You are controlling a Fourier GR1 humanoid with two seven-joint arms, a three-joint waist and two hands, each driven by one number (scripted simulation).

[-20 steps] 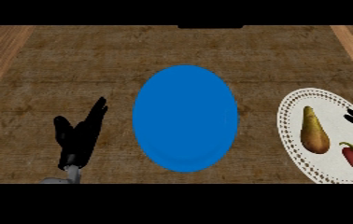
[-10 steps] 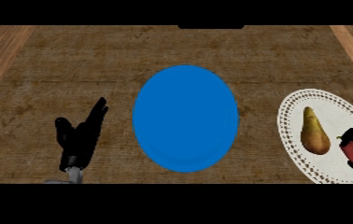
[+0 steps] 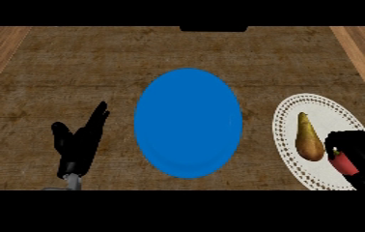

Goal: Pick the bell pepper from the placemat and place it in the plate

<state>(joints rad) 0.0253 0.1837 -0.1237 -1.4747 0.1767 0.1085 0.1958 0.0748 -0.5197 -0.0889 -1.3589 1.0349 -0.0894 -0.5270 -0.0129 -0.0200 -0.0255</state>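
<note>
**Head view: pick step in hand at the placemat**

1. Position of the task object. The bell pepper [image 3: 343, 163] is red and lies on the white placemat [image 3: 321, 110] at the right edge of the view, near the placemat's lower right border. A pear [image 3: 308, 137] lies just beside it on the same placemat, to its left.

2. Right hand. The right hand [image 3: 351, 142] enters at the right edge and sits directly over the upper end of the bell pepper, touching or overlapping it. Most of the hand is cut off by the edge of the view. Whether it is spread or closed on the bell pepper cannot be told.

3. Left hand. The left hand [image 3: 78, 141] rests at the lower left of the counter [image 3: 85, 62], spread and relaxed, fingers pointing up, holding nothing. It is well apart from every object.

4. Target. The blue plate [image 3: 189, 122] stands in the middle of the counter, between the two hands, with nothing on it.

5. Step assessment. The task is judged to be at the grasp stage: the bell pepper is not yet lifted off the placemat and nothing has been delivered.

6. Next move. The grasp must be confirmed on the bell pepper alone. The lift should go straight up so that the neighbouring pear is not disturbed. The carry then runs leftward to a point above the plate's centre before lowering and release.
</note>
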